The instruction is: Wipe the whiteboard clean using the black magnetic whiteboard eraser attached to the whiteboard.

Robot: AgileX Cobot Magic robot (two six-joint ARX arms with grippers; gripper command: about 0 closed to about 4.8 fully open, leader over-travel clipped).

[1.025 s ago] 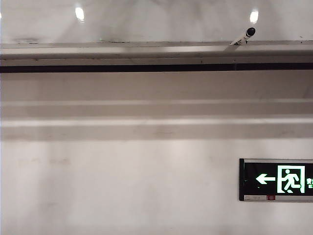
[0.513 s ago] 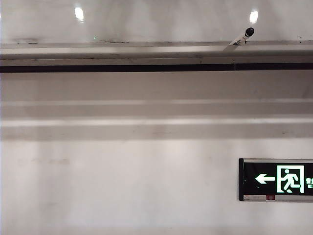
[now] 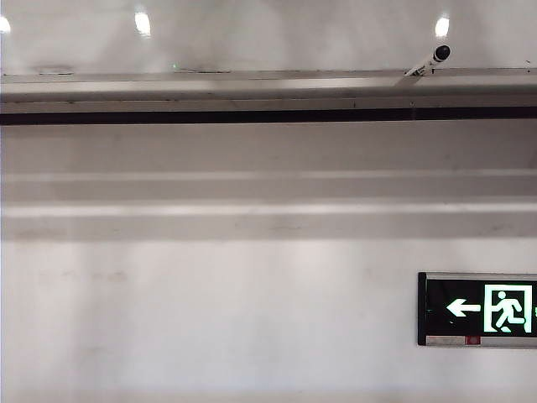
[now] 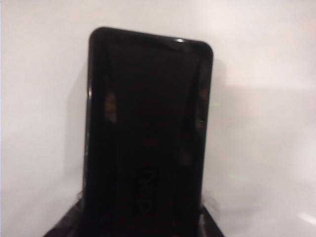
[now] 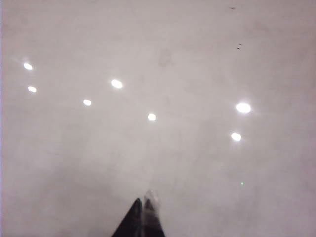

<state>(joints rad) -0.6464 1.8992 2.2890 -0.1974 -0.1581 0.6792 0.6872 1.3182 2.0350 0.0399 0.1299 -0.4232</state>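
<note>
The black eraser [image 4: 148, 133] fills the middle of the left wrist view, a tall glossy block with rounded corners lying against the whiteboard [image 4: 261, 148]. My left gripper [image 4: 143, 228] is shut on the eraser's near end, and only the dark edges of its jaws show beside it. In the right wrist view, my right gripper [image 5: 143, 210] is shut and empty. Its tips are pressed together close to the glossy whiteboard [image 5: 187, 163], which mirrors several round lights. A few dark specks [image 5: 238, 47] mark the board farther off. Neither gripper appears in the exterior view.
The exterior view shows a long grey ledge [image 3: 252, 88] running across it and a pale surface below. A lit green exit sign [image 3: 478, 308] is at the lower right. A small security camera [image 3: 435, 57] is above the ledge.
In the exterior view the exit sign and the small security camera sit slightly further right than before. No arm enters that view.
</note>
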